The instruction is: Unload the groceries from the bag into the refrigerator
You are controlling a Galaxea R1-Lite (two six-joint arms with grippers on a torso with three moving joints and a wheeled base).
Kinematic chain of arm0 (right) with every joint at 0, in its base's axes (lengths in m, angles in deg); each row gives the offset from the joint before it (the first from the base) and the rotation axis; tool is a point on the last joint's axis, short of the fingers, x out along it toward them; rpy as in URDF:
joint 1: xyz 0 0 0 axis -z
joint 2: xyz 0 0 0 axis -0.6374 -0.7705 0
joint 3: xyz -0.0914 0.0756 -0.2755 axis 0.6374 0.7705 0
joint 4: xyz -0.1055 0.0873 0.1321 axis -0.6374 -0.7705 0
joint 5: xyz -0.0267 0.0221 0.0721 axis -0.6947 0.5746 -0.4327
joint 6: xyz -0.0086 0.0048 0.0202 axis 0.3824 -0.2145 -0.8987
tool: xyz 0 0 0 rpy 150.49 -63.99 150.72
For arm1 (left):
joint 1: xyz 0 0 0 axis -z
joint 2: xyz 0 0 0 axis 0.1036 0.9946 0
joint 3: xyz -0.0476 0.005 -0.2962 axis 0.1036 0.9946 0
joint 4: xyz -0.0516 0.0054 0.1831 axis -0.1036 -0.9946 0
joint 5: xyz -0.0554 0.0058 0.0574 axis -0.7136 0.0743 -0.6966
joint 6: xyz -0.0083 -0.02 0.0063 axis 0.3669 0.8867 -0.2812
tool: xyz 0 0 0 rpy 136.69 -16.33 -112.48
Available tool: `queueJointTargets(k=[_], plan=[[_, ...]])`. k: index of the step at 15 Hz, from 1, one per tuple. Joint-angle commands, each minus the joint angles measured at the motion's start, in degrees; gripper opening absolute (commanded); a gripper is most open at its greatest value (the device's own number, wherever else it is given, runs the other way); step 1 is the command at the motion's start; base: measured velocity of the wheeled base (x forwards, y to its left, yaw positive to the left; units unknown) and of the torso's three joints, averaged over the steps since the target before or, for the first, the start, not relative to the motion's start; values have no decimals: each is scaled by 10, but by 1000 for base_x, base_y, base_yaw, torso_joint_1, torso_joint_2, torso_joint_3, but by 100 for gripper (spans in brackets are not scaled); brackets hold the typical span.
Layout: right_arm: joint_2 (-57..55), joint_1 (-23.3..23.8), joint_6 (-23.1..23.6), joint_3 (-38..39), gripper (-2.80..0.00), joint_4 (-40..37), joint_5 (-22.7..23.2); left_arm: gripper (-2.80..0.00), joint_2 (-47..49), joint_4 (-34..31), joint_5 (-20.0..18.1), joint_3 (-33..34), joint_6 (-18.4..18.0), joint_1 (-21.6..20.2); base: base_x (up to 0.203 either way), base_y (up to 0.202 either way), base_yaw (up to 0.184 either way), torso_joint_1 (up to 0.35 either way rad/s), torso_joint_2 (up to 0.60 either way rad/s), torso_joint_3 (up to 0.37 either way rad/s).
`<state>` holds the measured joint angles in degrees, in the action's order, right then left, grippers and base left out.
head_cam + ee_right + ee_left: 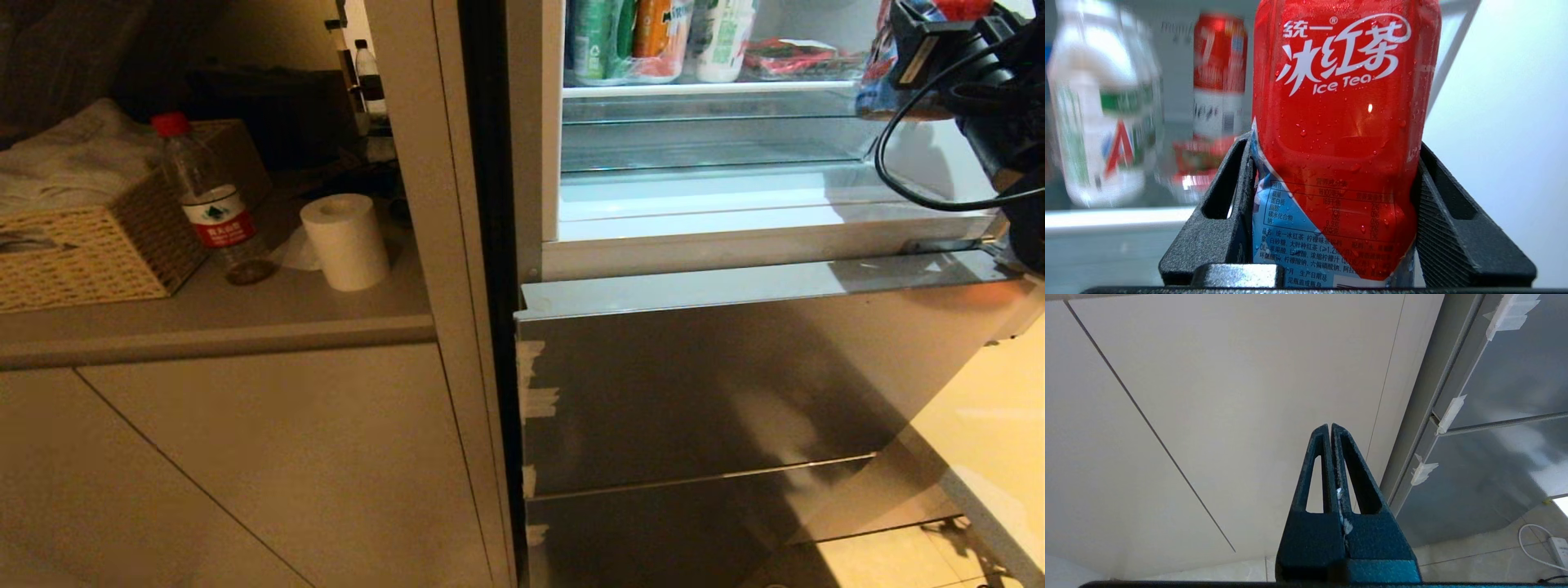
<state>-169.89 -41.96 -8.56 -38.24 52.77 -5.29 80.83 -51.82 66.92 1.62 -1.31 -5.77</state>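
The refrigerator (718, 384) stands open, and the right claw (1331, 204), pinching a red ice tea bottle (1345, 122), is carrying it in at the upper right; next it needs a bare shelf (702, 131) spot, while the left claw (1330, 430) hangs pressed together.

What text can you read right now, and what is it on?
"统一" with "冰红茶" and "Ice Tea": red bottle held in the right gripper.
Small print on that bottle's blue panel: partly readable, including "白砂糖".
Large red "A": white bottle in the fridge; the rest is blurred.
Red can: blurred.
Water bottle red label: too small.
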Motion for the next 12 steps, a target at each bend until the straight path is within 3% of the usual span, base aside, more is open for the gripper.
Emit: queueJointTargets(k=[1, 5, 9, 12], plan=[[1, -1, 0, -4, -280, 9, -19, -280, 0, -1, 0, 0, 0, 0, 0, 0, 0, 0, 0, 0], [8, -1, 13, 0, -280, 11, -19, -280, 0, 0, 0, 0, 0, 0, 0, 0, 0, 0, 0, 0], [14, -1, 100, 1, -280, 10, -13, -280, 0, 0, 0, 0, 0, 0, 0, 0, 0, 0, 0, 0], [15, -1, 156, 18, -280, 9, 38, -280, 0, -1, 0, 0, 0, 0, 0, 0, 0, 0, 0, 0]])
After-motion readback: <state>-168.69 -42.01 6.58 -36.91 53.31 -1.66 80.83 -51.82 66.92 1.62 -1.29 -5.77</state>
